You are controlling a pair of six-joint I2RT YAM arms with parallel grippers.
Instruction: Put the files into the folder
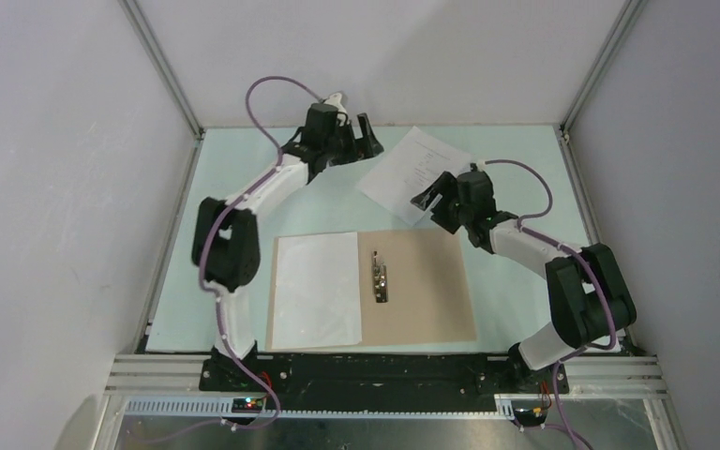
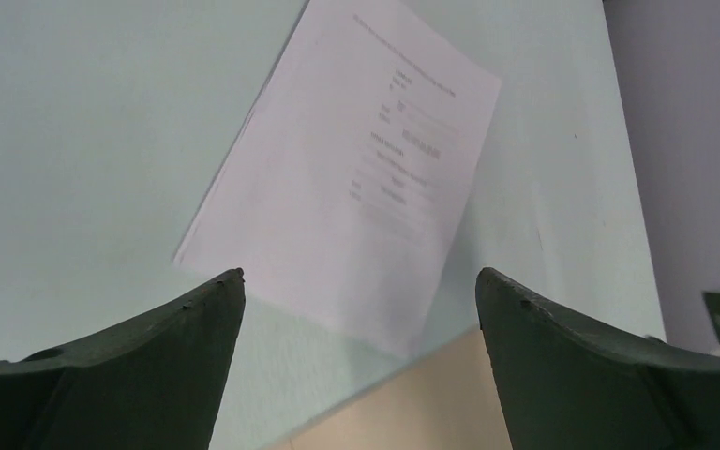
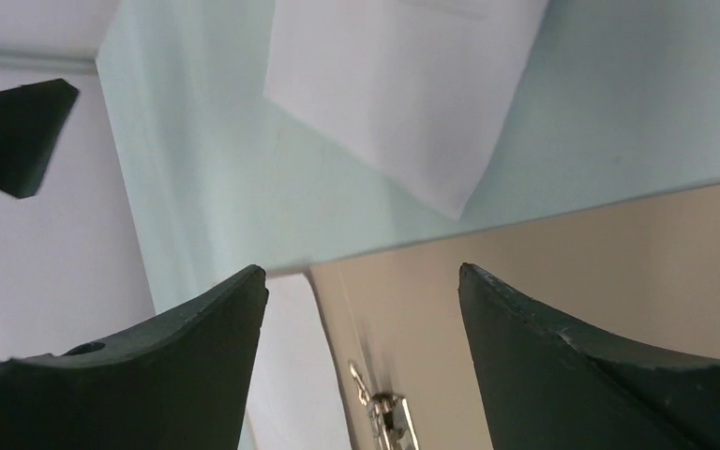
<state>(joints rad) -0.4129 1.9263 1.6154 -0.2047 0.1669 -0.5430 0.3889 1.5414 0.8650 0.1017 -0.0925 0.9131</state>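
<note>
The tan folder point(image 1: 427, 291) lies open near the table's front, with a metal clip point(image 1: 380, 277) on its spine. A blank white sheet point(image 1: 317, 291) lies on its left half. The printed sheet point(image 1: 412, 169) lies flat on the table behind the folder, at the back right. My left gripper point(image 1: 371, 139) is open and empty, just left of the printed sheet point(image 2: 356, 169). My right gripper point(image 1: 431, 195) is open and empty above that sheet's near corner point(image 3: 403, 75). The folder point(image 3: 572, 272), blank sheet point(image 3: 291, 375) and clip point(image 3: 384, 412) show in the right wrist view. The folder's corner point(image 2: 412, 403) shows in the left wrist view.
The pale green table mat point(image 1: 244, 178) is closed in by white walls with metal frame posts point(image 1: 164, 66) at the left, back and right. The left gripper's dark fingers point(image 3: 14, 131) show at the left edge of the right wrist view.
</note>
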